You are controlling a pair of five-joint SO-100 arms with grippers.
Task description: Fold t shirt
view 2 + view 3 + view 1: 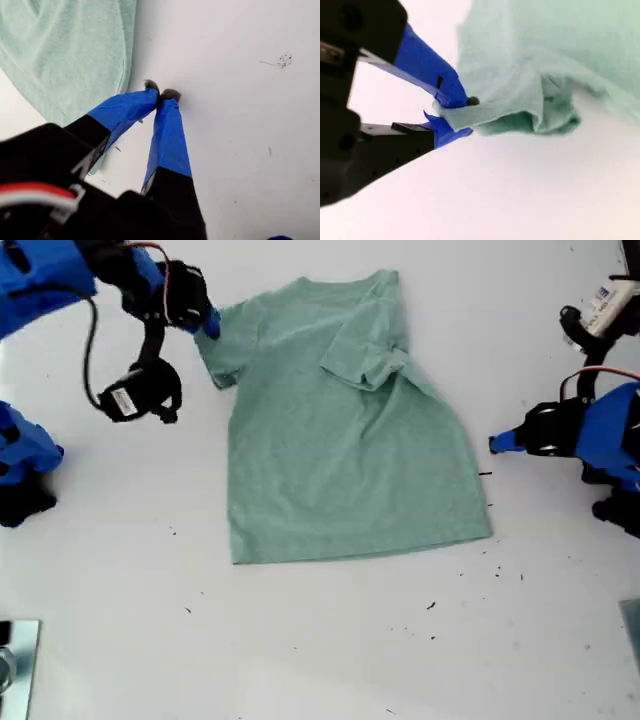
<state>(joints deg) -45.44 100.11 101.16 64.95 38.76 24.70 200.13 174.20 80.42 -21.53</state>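
Sage-green t shirt flat, one sleeve folded in; my second gripper jaws pinching other sleeve; my first gripper jaws together, empty.

A plain white tabletop fills the view, evenly lit, with small dark specks scattered toward five o'clock in the exterior view

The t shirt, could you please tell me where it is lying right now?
The t shirt lies on the white table, centre of the exterior view, one sleeve pinched by my second hand toward the exterior view's upper left.
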